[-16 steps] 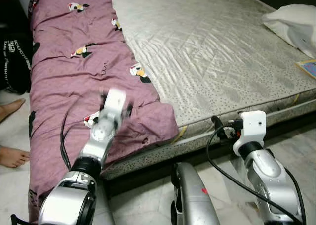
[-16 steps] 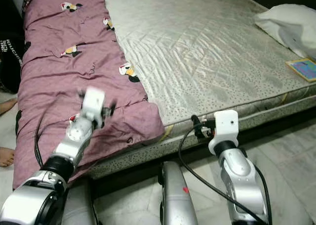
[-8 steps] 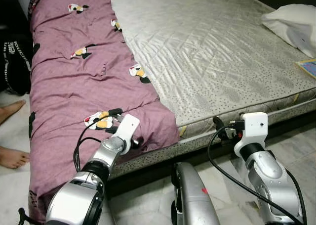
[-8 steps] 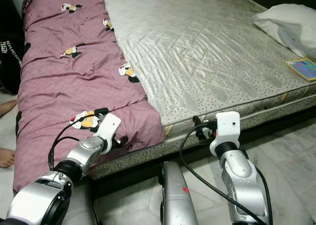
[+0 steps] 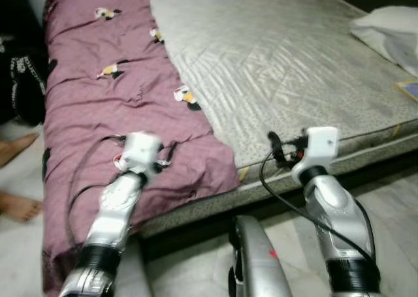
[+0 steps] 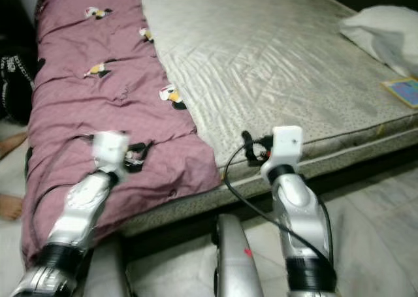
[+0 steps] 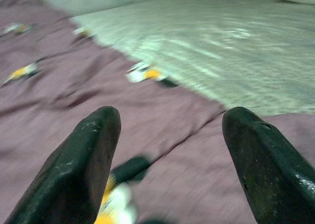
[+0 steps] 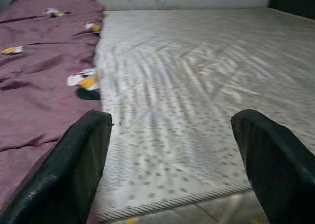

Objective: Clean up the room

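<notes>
A purple blanket (image 5: 98, 101) printed with penguins lies along the left side of the grey quilted mattress (image 5: 281, 68) and hangs over its front edge. My left gripper (image 7: 167, 125) hovers open just above the blanket's near end, beside a penguin print (image 7: 115, 211), with nothing between its fingers. My right gripper (image 8: 172, 120) is open at the mattress's front edge, pointing across the bare quilted top, with the blanket's edge (image 8: 44, 86) off to one side.
A white pillow (image 5: 392, 32) and a colourful flat book (image 5: 408, 88) lie at the mattress's right end. A person's bare feet (image 5: 16, 205) rest on the floor to the left, by dark fabric (image 5: 26, 81). Pale marble floor (image 5: 392, 199) runs along the bed's front.
My left gripper has lifted from the blanket's hanging edge to above its top surface. My right arm has moved forward and left, up to the mattress edge.
</notes>
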Available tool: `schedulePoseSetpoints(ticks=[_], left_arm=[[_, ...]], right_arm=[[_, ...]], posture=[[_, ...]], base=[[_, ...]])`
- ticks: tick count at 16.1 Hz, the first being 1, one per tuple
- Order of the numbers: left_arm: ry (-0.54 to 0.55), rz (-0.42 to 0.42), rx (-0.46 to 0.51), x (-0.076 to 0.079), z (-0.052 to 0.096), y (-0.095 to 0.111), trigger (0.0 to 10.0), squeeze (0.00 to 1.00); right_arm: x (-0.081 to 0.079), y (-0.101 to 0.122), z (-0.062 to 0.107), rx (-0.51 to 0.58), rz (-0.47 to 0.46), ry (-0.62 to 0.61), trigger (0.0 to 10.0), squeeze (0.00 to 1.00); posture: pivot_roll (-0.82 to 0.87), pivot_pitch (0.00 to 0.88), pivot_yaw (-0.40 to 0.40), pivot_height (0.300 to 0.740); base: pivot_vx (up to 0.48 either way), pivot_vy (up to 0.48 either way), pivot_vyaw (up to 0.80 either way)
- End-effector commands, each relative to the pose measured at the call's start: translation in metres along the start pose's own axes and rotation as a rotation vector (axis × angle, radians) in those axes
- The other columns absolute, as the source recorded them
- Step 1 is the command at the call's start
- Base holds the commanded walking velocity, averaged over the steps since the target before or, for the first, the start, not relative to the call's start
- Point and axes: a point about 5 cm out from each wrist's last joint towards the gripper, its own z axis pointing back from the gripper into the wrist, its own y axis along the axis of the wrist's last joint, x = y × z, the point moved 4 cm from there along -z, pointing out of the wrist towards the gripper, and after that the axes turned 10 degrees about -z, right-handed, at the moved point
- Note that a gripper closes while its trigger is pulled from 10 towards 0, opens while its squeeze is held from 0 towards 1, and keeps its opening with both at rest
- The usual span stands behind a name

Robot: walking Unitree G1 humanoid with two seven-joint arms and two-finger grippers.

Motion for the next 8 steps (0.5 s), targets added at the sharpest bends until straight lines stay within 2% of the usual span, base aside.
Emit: schedulePoseSetpoints(ticks=[1, 2, 3, 4, 6, 8], left_arm=[[0.052, 0.024, 0.026, -0.014, 0.008, 0.007, 10.0, 0.0], [0.137, 0.052, 0.038, -0.028, 0.027, 0.007, 10.0, 0.0], [0.216, 0.076, 0.021, -0.038, 0.044, 0.002, 10.0, 0.0], [0.238, 0.083, 0.012, -0.04, 0.051, 0.0, 10.0, 0.0], [0.258, 0.034, -0.062, -0.039, 0.084, -0.016, 10.0, 0.0], [0.258, 0.047, -0.088, -0.037, 0.097, -0.018, 10.0, 0.0]], right_arm=[[-0.01, 0.0, -0.005, 0.011, 0.0, 0.026, 10.0, 0.0], [-0.02, -0.003, -0.012, 0.005, -0.014, 0.053, 10.0, 0.0], [-0.03, -0.01, -0.017, -0.023, -0.025, 0.08, 10.0, 0.0], [-0.033, -0.014, -0.019, -0.035, -0.03, 0.09, 10.0, 0.0], [-0.046, -0.045, -0.031, -0.187, -0.052, 0.127, 10.0, 0.0], [-0.057, -0.058, -0.041, -0.262, -0.029, 0.151, 10.0, 0.0]], posture=[[0.04, 0.0, -0.028, 0.538], [0.06, 0.0, -0.031, 0.538], [0.1, 0.0, -0.041, 0.538], [0.1, 0.0, -0.043, 0.538], [0.15, 0.0, -0.054, 0.538], [0.18, 0.0, -0.06, 0.538]], base=[[0.0, 0.0, 0.8], [0.0, 0.0, 0.8], [0.0, 0.0, 0.0], [0.0, 0.0, 0.0], [0.0, 0.0, 0.0], [0.0, 0.0, 0.0]])
